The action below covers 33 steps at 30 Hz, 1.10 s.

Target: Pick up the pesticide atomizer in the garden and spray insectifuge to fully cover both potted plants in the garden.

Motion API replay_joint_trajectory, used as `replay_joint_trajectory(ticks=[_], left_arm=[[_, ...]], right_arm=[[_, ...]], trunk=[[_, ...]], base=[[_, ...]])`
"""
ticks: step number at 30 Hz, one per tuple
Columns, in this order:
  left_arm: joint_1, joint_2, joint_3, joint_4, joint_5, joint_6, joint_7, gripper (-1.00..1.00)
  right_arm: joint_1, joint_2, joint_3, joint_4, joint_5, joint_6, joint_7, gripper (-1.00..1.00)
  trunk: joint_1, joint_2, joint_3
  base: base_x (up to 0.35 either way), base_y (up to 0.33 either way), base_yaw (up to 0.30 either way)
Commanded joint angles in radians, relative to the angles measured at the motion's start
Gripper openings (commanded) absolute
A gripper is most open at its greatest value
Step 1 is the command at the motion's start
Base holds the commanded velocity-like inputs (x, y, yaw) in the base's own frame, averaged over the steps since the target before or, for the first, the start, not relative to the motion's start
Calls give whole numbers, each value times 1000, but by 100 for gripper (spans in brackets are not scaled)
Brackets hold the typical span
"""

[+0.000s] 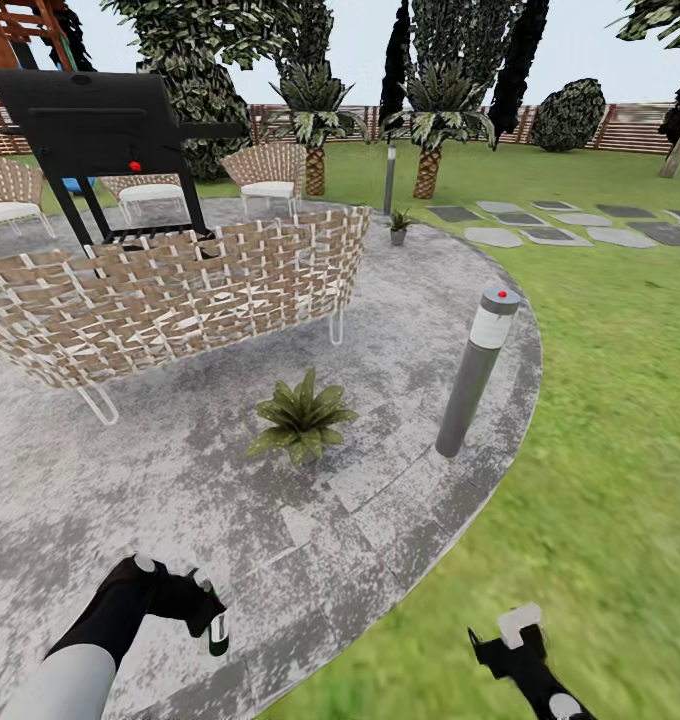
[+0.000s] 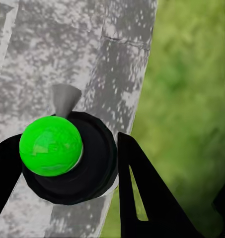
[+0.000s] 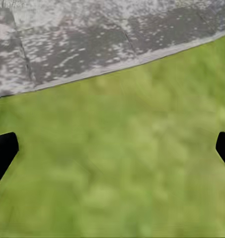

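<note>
A long wicker sofa point(image 1: 170, 290) of woven tan strips on thin white wire legs stretches across the round patio point(image 1: 400, 330), whose mottled grey stone is cut into curved slabs. Behind the sofa stands a black grill point(image 1: 100, 130), with more wicker chairs point(image 1: 265, 172) further back before a horizontal wooden slat fence point(image 1: 635, 125). A tall grey bollard post point(image 1: 475, 372) with a white band and red-dotted grey cap rises at the patio's edge, near the closer potted plant point(image 1: 300, 418), a low rosette of broad pointed green leaves sitting on the stone between sofa and post. The second potted plant point(image 1: 398, 226) stands far back at the patio rim in a small grey pot, beside another slim post point(image 1: 389, 178) and two palms point(image 1: 427, 125). Flat grey stepping stones point(image 1: 555, 222) cross the lawn point(image 1: 620, 420). The left end effector point(image 1: 195, 605) pinches the pesticide atomizer point(image 1: 218, 630), a slim dark bottle with a pale label, held low over the patio's near edge; the left wrist view shows its round black body point(image 2: 87, 168) topped by a bright green ball. The right end effector point(image 1: 515, 640) hangs over grass with its black fingers point(image 3: 4, 151) spread wide.
</note>
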Motion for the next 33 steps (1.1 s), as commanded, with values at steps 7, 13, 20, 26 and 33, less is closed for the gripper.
replay_joint_trajectory(ticks=[7, 13, 20, 26, 33], left_arm=[[-1, 4, -22, 87, -24, -214, 1, -100], [-3, -6, -155, 89, -35, -208, -5, -100], [-2, -10, -221, 105, -33, -206, -9, -100], [-2, -48, -229, 110, -35, -212, -10, -100], [-1, -78, -311, 145, -49, -220, -10, -100]], right_arm=[[-15, -7, 117, -186, 172, 1, 490, 100], [-52, -6, 120, -309, 199, 3, 748, 100], [-53, 13, 121, -334, 296, 3, 779, -100], [-53, 96, 121, -365, 304, 5, 809, -100], [-53, 166, 121, -369, 359, 5, 810, -100]], trunk=[[0, 0, -1], [0, 0, -1], [0, 0, -1], [0, 0, -1], [0, 0, -1]], base=[[0, 0, 0], [0, 0, 0], [0, 0, 0], [0, 0, 0], [0, 0, 0]])
